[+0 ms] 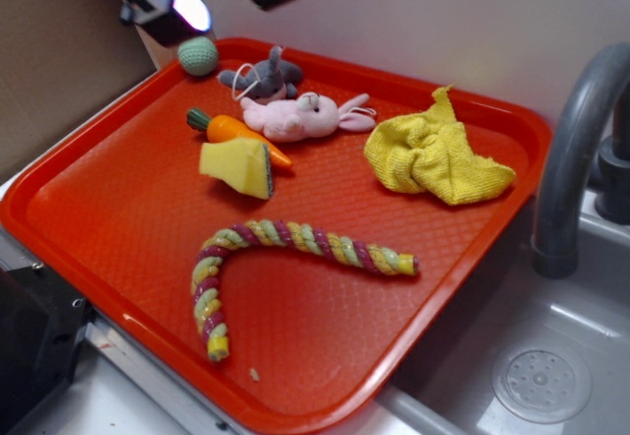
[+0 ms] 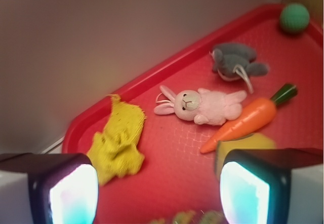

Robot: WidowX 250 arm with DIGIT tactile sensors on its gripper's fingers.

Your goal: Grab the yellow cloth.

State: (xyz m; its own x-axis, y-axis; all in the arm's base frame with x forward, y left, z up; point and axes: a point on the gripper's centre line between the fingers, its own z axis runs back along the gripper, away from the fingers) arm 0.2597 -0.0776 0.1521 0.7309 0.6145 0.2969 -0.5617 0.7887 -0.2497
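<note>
Yellow cloth point(image 1: 433, 157) lies crumpled with floppy folds in the far right part of the red tray point(image 1: 118, 248), close to the tray's back rim, with nothing touching it. Left of the cloth lies a pink plush bunny point(image 1: 295, 116), with a grey plush toy point(image 1: 264, 79) just behind the bunny and a green ball point(image 1: 198, 56) in the tray's far left corner. An orange carrot point(image 1: 236, 132) rests against a yellow sponge wedge point(image 1: 238, 167), both left of the cloth. A striped braided rope point(image 1: 285, 258) curves nearer the tray's front. The gripper point(image 2: 159, 193) hangs above the tray's far left corner, well apart from the cloth, its fingers point(image 2: 66, 193) spread wide and holding nothing. A grey tap point(image 1: 576, 150) and sink point(image 1: 541, 381) sit right of the tray.
</note>
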